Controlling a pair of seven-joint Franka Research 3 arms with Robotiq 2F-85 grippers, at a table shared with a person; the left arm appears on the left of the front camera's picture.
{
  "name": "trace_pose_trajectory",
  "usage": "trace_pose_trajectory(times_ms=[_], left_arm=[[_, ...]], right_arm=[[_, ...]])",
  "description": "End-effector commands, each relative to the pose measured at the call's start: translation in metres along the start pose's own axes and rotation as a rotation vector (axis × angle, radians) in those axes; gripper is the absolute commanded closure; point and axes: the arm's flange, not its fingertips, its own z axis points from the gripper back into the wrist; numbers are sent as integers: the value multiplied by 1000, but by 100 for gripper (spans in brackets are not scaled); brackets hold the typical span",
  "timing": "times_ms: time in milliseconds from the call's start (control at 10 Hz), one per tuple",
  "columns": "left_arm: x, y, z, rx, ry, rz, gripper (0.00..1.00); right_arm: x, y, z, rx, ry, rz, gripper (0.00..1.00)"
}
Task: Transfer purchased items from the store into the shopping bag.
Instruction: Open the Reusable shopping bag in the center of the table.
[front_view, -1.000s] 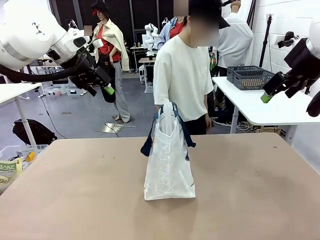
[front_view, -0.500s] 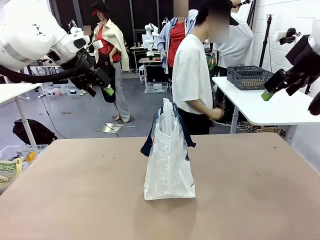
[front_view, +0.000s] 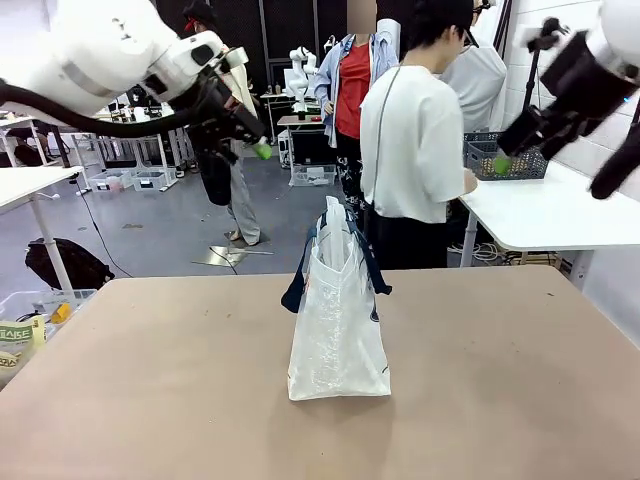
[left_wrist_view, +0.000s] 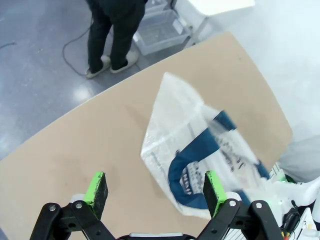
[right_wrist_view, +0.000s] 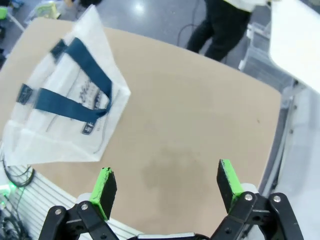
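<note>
The shopping bag stands upright in the middle of the tan table, translucent white with navy handles. It also shows from above as the bag and the bag in the wrist views. My left gripper hangs high above the table's far left, open and empty. My left gripper looks down at the bag. My right gripper is raised at the far right, open and empty, and my right gripper looks at bare tabletop beside the bag. The purchased items are out of view.
A person in a white shirt stands behind the bag, turned toward a white side table carrying a dark lattice basket. The person's legs are at the table's far edge. A bin of packets sits low on the left.
Both arms have risen, the left gripper swinging right and the right gripper moving up and left. The person has turned from the bag to the side table. The bag has not moved.
</note>
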Motion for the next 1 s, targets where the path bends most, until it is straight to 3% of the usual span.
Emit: trace_pose_trajectory(times_ms=[0,400,900], left_arm=[[40,-3,-18,-66,36,-13,0],[62,-33,-83,-82,201,26,0],[47,-42,-126,-73,293,56,0]], right_arm=[[31,21,-5,82,14,36,0],[75,80,-56,262,72,42,0],[74,109,-111,263,149,-22,0]])
